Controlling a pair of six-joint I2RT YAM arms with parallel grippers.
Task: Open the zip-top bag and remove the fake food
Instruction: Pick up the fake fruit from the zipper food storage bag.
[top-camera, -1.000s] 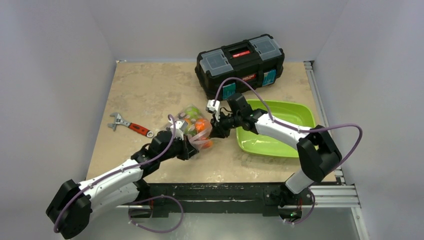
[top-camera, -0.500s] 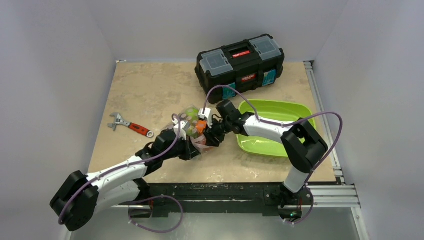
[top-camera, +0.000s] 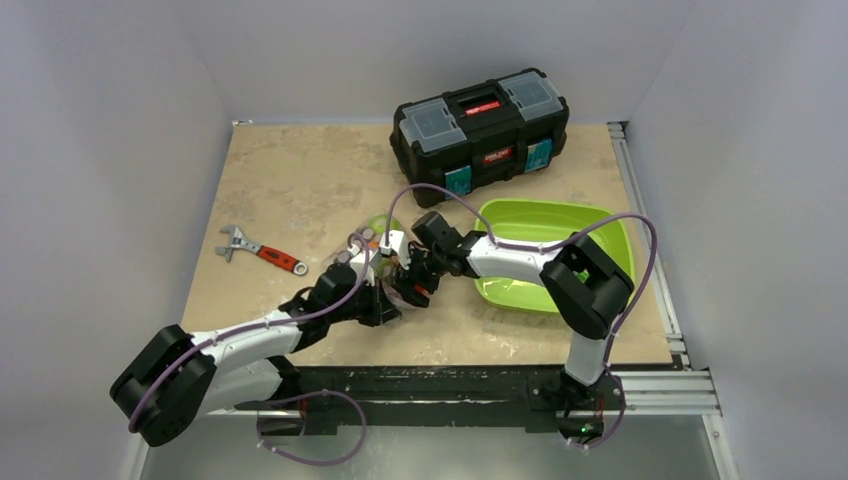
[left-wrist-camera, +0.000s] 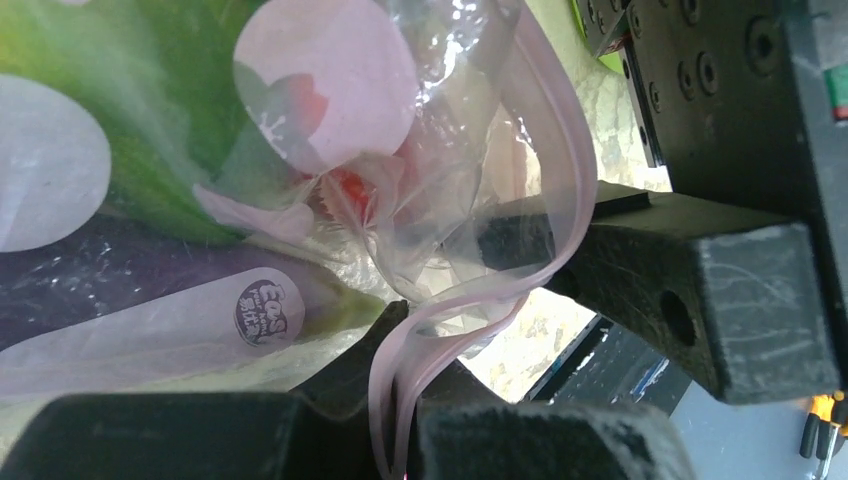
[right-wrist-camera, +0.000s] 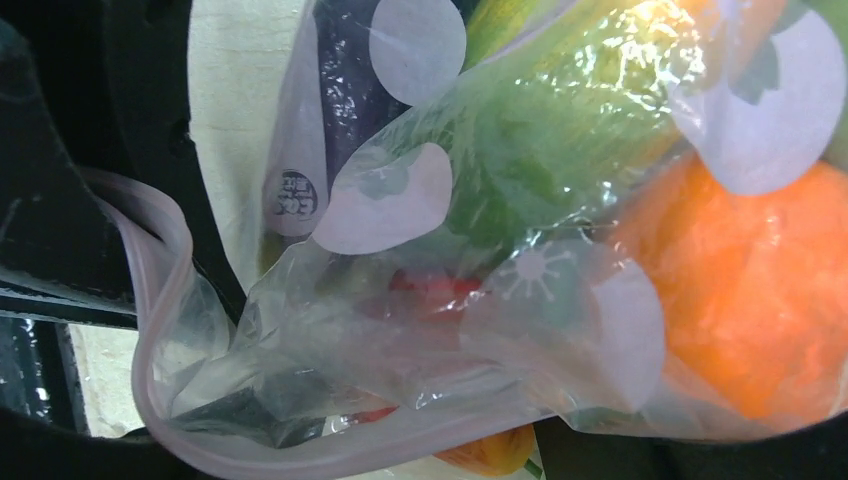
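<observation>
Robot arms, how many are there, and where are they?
2. The left arm reaches from the near left corner to the bag in the middle. The right arm comes from the near right, past the green tray, to the same bag. None look hidden.

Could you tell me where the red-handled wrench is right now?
In the top view, the red-handled metal wrench lies on the beige table's left side, left of the clear zip-top bag.

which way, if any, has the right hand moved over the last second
Yes. The right hand has moved mostly down, toward the table, beside the left hand, which grips the clear zip-top bag.
</observation>
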